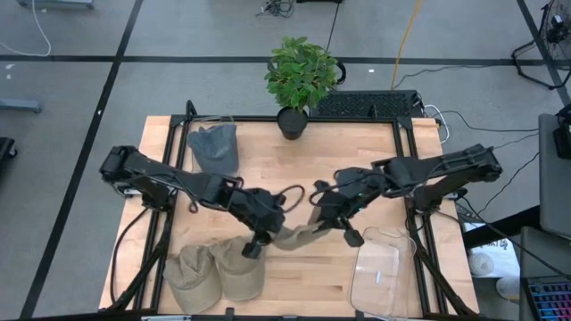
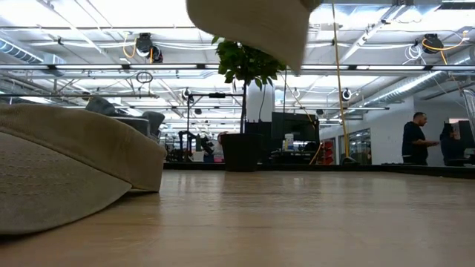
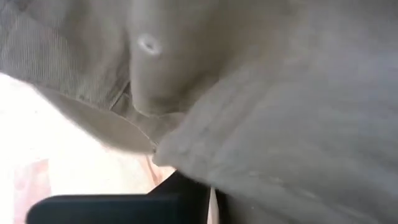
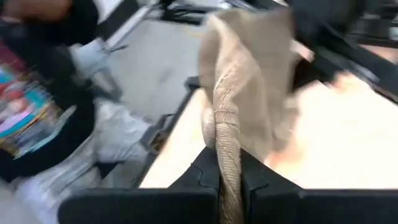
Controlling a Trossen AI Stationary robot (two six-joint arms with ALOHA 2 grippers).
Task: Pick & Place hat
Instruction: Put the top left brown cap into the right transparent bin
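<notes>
While the left tool [image 1: 254, 245] touches it, the right tool [image 4: 229, 180] pinches the tan hat [image 1: 299, 234].

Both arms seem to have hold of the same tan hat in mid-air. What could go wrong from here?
The right gripper pinches only a thin fold of the held hat, so it might slip free. The left gripper is also at the fabric; pulling apart could stretch it. The clear bin sits close beside them, so a swing might knock it.
</notes>
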